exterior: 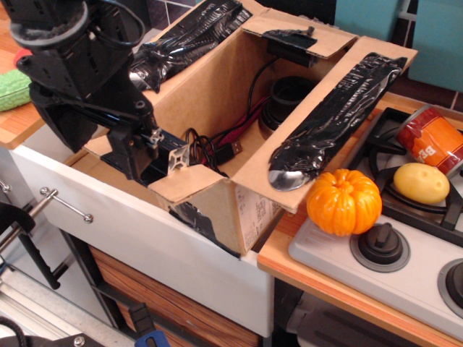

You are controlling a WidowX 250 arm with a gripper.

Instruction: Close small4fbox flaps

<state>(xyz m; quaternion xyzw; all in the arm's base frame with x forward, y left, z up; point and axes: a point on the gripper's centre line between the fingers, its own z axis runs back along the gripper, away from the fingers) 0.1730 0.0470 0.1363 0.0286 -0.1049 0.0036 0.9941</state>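
Note:
The small4fbox [249, 217] is a brown cardboard box standing open in a white drawer, with a printed label on its near side. Its left long flap [189, 35] and right long flap [338, 114] both carry crinkled black tape and are spread outward. The far short flap [302, 35] stands open. The near short flap [189, 185] is partly raised at the box's front corner. Inside are red and black cables [217, 141] and a black round part [289, 94]. My black gripper [148, 148] hangs at the box's near-left edge, beside the near short flap. Its jaws are hidden by its own body.
An orange pumpkin [344, 202] sits on the counter just under the right long flap. A yellow fruit [421, 182] and an orange can [434, 139] lie on the stove [340, 264]. The white drawer front [145, 231] has a metal handle [65, 204]. A green cloth [11, 88] is at the far left.

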